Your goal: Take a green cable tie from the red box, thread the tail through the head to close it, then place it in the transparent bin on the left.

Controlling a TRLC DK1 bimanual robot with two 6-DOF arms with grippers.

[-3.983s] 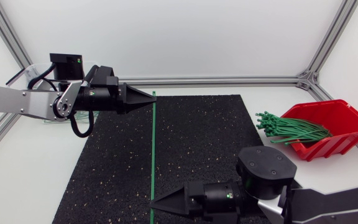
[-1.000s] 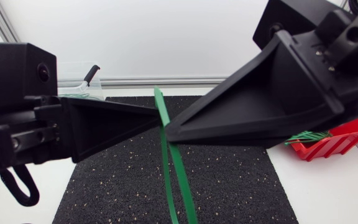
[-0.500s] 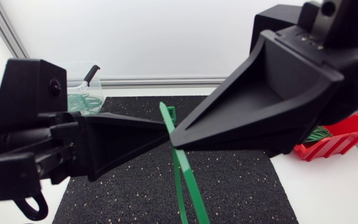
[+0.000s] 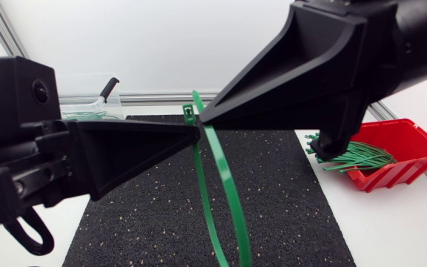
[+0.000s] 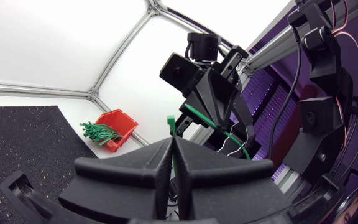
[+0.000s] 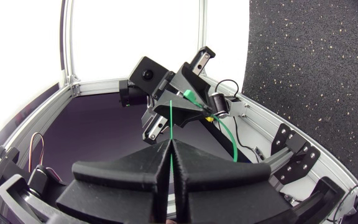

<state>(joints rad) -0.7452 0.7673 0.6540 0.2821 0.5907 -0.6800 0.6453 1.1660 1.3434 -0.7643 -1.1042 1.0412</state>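
Pinching green cable tie (image 4: 224, 185), left gripper (image 4: 196, 136), right gripper (image 4: 202, 119)

Head camera looks down, left gripper (image 4: 190, 135) and right gripper (image 4: 207, 119) close beneath; wrist cameras face each other, sharing the green tie (image 4: 224, 185).

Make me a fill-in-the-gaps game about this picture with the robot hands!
The left black wedge-shaped hand and the right hand both pinch one bent ___ plastic cable tie. Spare ties poke out of the ___ plastic box. Below lies a speckled ___ mat.
Missing words: green, red, black.
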